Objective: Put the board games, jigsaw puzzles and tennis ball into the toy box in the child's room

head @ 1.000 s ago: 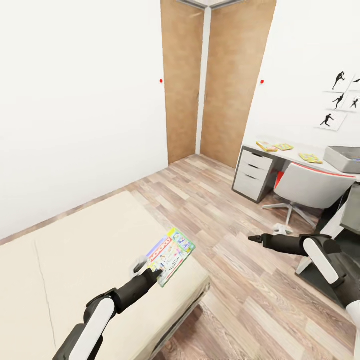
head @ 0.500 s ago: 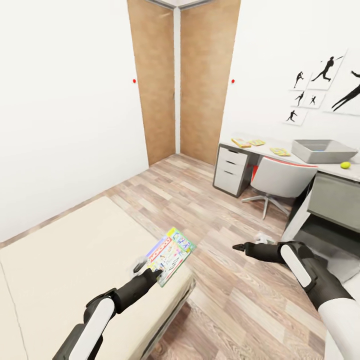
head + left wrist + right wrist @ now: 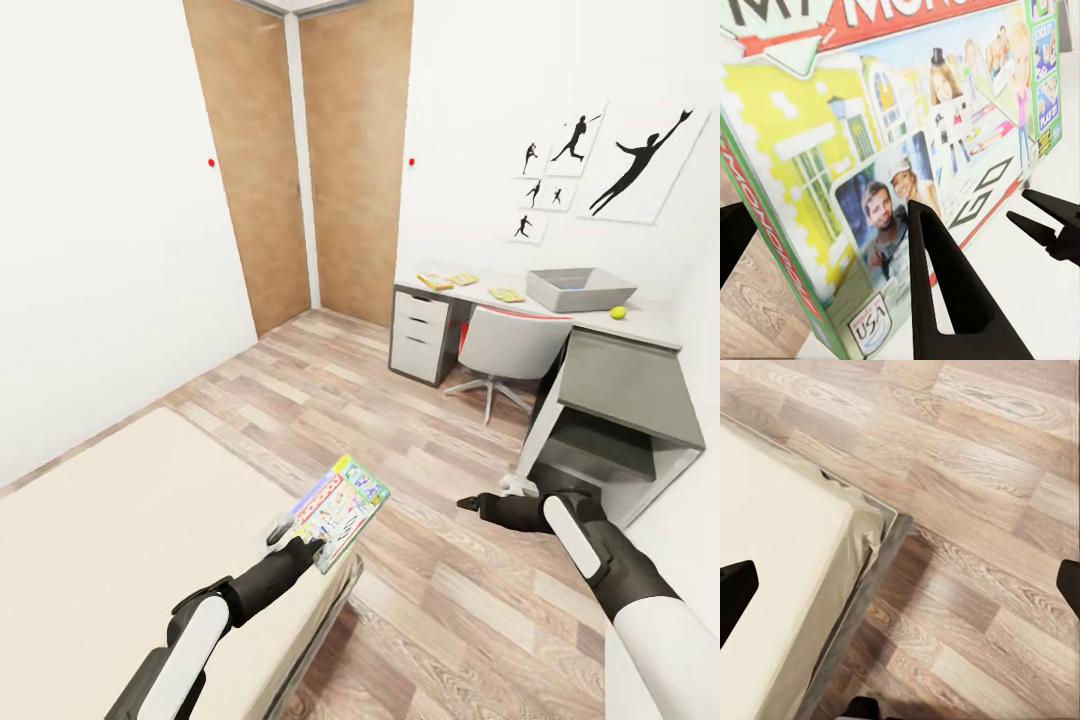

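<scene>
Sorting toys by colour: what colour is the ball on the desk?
Yellow-green tennis ball, best in the head view.

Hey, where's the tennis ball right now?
In the head view the tennis ball sits on the desk at the far right of the room, just right of the grey toy box, under the wall silhouettes.

The view has been swung to the right, so the desk point(image 3: 640, 325), toy box point(image 3: 580, 290) and tennis ball point(image 3: 618, 312) are now brought fully into sight, and less of the bed point(image 3: 120, 520) is seen.
</scene>
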Tool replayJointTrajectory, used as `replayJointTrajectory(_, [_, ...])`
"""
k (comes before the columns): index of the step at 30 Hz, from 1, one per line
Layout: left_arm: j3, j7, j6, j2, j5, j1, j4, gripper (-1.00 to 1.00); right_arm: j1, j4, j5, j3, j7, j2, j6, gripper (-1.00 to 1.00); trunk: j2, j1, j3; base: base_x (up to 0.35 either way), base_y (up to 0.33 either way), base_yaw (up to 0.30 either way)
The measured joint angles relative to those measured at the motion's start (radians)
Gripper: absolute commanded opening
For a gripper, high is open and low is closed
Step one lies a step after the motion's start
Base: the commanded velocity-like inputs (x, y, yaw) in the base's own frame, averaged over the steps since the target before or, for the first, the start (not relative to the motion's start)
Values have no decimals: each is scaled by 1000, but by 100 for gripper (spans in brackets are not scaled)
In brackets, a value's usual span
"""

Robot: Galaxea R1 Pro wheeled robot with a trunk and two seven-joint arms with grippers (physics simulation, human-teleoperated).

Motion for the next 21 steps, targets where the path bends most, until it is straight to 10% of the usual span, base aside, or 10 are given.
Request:
replayJointTrajectory(8, [0, 0, 2, -1, 5, -24, 1, -100, -1, 14, 0, 6, -8, 5, -2, 100, 0, 0, 0, 0, 0, -283])
replayJointTrajectory(21, [-12, 40, 120, -38, 102, -283, 35, -100, -3, 116, 5, 15, -9, 72, -63, 100, 0, 0, 0, 0, 0, -283])
